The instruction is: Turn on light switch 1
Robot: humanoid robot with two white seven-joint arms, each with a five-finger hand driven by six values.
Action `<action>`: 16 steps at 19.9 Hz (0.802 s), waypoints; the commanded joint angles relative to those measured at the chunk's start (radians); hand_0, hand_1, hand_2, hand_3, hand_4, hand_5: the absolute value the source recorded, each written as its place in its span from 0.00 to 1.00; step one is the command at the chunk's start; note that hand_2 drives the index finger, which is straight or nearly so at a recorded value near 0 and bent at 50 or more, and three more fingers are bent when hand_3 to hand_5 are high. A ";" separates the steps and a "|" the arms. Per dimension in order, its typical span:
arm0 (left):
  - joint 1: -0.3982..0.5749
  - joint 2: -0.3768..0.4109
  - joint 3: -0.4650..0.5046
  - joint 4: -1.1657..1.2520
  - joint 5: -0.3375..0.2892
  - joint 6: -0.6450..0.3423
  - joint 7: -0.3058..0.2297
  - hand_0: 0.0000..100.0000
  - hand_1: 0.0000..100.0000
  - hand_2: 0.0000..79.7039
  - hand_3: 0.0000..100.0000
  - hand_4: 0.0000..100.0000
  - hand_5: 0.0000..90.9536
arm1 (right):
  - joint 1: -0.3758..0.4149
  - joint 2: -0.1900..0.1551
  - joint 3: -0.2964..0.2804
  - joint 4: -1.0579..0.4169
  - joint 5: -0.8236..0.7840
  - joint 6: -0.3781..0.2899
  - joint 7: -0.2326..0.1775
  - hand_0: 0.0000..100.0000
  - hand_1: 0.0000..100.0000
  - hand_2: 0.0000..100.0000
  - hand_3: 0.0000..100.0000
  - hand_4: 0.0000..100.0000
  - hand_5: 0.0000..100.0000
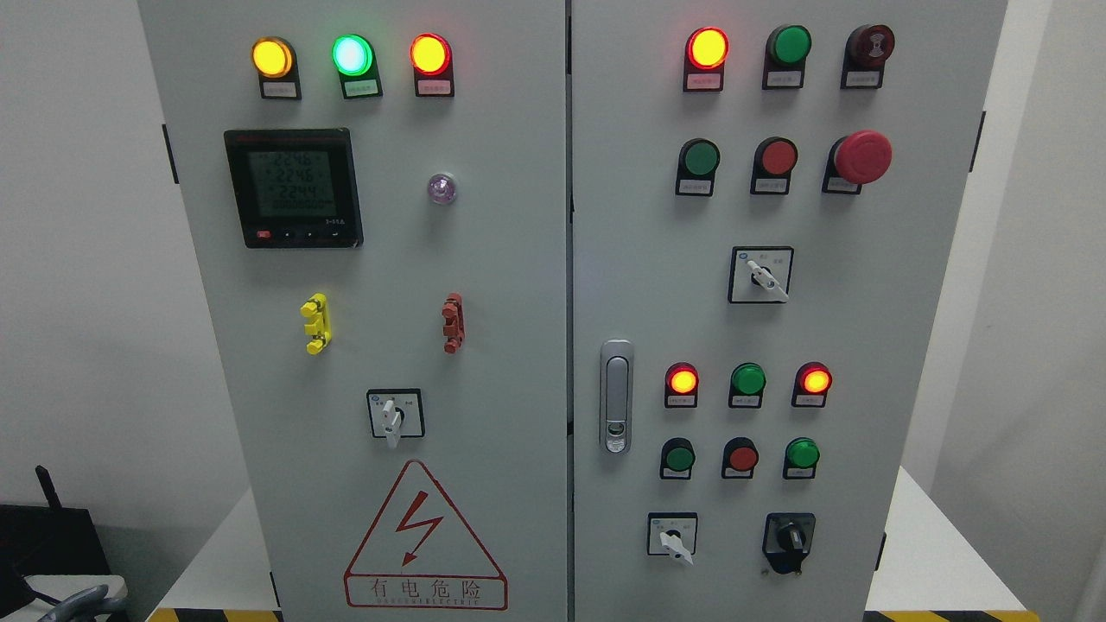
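Note:
A grey two-door control cabinet [518, 285] fills the head view. No label on it is readable, so I cannot tell which control is light switch 1. White-handled rotary switches sit on the left door [394, 416], at the right door's middle [761, 276] and at its lower part [674, 537]. Beside the last one is a black rotary knob [788, 541]. Rows of green and red push buttons [741, 457] and lit indicator lamps [683, 380] surround them. A grey part of my left hand [79, 602] shows at the bottom left corner, far from every switch. The right hand is out of view.
On the left door are a digital meter [292, 187], yellow [315, 323] and red [453, 322] clips and a red lightning warning sign [423, 544]. A red mushroom stop button [861, 157] and a metal door handle [615, 396] sit on the right door. A black device [52, 540] stands at lower left.

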 commanded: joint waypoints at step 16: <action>-0.162 -0.069 -0.382 -0.106 -0.155 0.252 0.214 0.02 0.29 0.59 0.68 0.74 0.68 | 0.000 0.000 0.000 0.000 -0.018 0.001 -0.001 0.12 0.39 0.00 0.00 0.00 0.00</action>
